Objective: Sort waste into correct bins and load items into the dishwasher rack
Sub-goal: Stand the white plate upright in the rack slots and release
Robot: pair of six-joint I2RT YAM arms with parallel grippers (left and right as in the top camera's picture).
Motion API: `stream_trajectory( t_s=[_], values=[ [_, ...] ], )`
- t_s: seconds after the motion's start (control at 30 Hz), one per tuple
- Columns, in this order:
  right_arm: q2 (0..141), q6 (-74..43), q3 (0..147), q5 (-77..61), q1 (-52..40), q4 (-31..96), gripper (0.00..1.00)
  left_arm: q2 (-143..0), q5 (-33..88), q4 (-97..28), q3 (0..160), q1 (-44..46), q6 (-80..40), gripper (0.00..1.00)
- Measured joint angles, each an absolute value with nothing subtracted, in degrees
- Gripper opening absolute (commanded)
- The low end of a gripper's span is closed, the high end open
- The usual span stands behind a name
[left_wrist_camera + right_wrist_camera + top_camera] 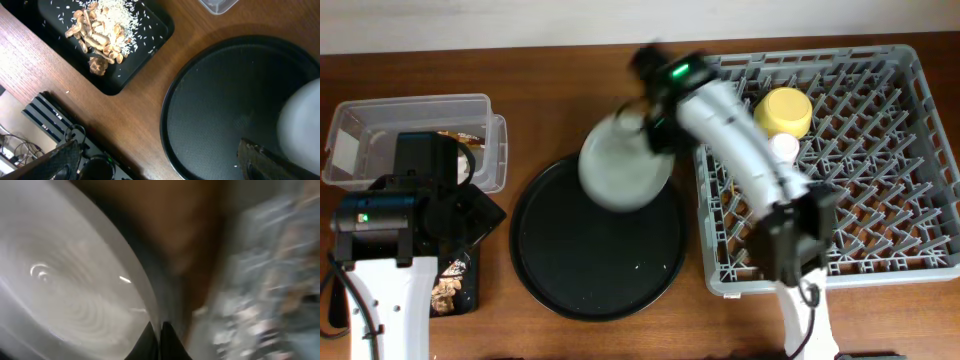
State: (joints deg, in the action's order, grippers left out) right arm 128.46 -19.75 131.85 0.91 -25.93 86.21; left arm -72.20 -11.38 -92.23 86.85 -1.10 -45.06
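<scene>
Nearest, on the left: left end effector [157,150], fingers spread as wide as they go, nothing between them, hanging above the strip of counter [540,100] between black tray [152,35] and round tray [595,255]. In the black tray, a heap of scraps [102,30]: pale rice over and around curled brown chunks, loose grains strewn across the dark floor.

Mid-counter: round tray, matt black, raised rim, a few pale specks on its floor.

Over its far edge: plate [620,165], pale grey, round, smooth, blurred in the overhead view, just left of the rack [890,170]. From the right wrist, close up: glossy grey face with faint concentric rings, small glints of light, thin rim. Right end effector [160,332] pinched shut on that rim, one finger on each face, at the plate's far right edge. Cannot tell whether the plate touches the round tray or hangs clear of it.

To the right: rack, large, square, grey, lattice floor thick with upright pegs; right arm stretched across its left part. Toward its far left corner: bowl [783,112], small, round, yellow. Just beside the bowl on the near side, a small white thing half hidden by the arm, kind unclear.

Farthest left: tub [410,102], clear, rectangular, something brown and dark at its right end, partly behind the left arm.
</scene>
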Motion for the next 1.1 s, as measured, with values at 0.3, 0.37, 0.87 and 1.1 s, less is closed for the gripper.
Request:
stream_trajectory(
  t_s=[0.3,0.37,0.87,1.1],
  values=[
    [126.61,-25.17,137.80,25.21,-7.84,93.69,0.04,-72.20,-11.35,-92.23,86.85,-1.10,-45.06,0.99],
    [126.61,-26.13,137.80,32.01,-8.01,93.67,0.04,-72.20,-11.38,-92.23,86.85,-1.10,-45.04,0.99],
    [126.69,-28.51,132.49,39.24,-16.19,91.31,0.05,-72.20,-11.38,-92.23,86.85,-1.10,-45.06,0.99],
    [126.15,-28.73,133.01,35.16,-22.20,94.74,0.98,-72.20,-11.35,-92.25,86.85,-1.10,-45.04,0.99]
  ],
)
